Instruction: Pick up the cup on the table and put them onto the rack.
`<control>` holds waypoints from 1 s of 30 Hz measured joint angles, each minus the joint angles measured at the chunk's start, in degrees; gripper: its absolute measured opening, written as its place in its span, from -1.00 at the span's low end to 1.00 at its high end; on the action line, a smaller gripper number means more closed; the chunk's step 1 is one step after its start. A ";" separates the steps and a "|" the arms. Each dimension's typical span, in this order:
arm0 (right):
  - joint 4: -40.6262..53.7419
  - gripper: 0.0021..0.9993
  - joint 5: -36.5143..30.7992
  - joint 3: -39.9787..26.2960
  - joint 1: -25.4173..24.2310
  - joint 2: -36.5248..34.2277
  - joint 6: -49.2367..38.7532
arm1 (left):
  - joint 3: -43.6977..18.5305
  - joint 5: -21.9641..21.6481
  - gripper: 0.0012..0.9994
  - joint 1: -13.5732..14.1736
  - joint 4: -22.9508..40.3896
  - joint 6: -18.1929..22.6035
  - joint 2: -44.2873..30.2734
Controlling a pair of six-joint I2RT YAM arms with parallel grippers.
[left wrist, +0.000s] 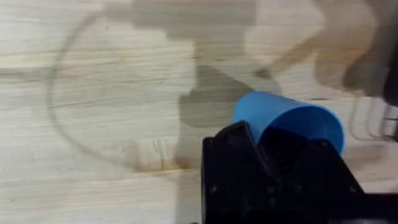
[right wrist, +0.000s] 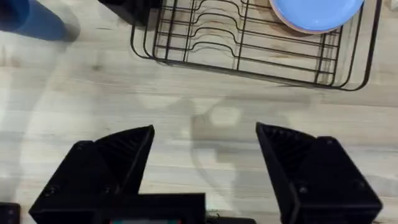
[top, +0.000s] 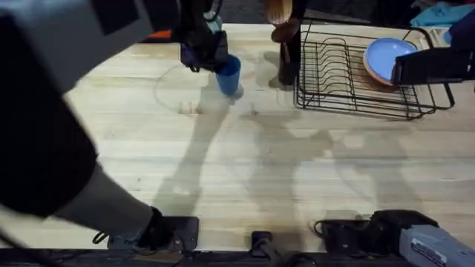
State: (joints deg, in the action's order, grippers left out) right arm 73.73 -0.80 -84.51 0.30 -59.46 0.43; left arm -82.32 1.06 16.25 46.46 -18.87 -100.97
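Blue plastic tumbler, the cup (top: 228, 75), upper centre-left of the overhead frame, pinched at the rim by my left gripper (left wrist: 283, 155), one finger inside, one outside: that grip keeps it upright for carrying. Black wire rack (top: 349, 74) upper right holds a pale blue plate (top: 386, 58). Right gripper (right wrist: 205, 149) spread wide over pale plank table (top: 245, 163), idle.

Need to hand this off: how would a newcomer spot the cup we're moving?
Start at the black wire rack at the table's far right, then look left past the dark utensil holder. The cup is there, at the left gripper. It's the small bright-blue handleless tumbler.
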 joint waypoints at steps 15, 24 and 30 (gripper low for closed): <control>0.00 0.99 -0.02 0.00 0.00 0.00 0.00 | 0.00 -0.02 -0.91 1.77 8.24 0.00 22.30; 0.00 0.99 -0.04 0.00 0.00 0.00 0.00 | 0.00 -0.85 -0.91 14.43 7.76 -2.80 22.38; 0.00 0.99 -0.04 0.00 0.00 0.00 -0.02 | 0.00 -2.88 -0.91 22.59 3.94 -7.36 22.38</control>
State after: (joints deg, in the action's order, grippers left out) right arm 73.73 -0.84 -84.51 0.30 -59.46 0.40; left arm -82.32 -1.82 38.84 50.40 -26.24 -78.59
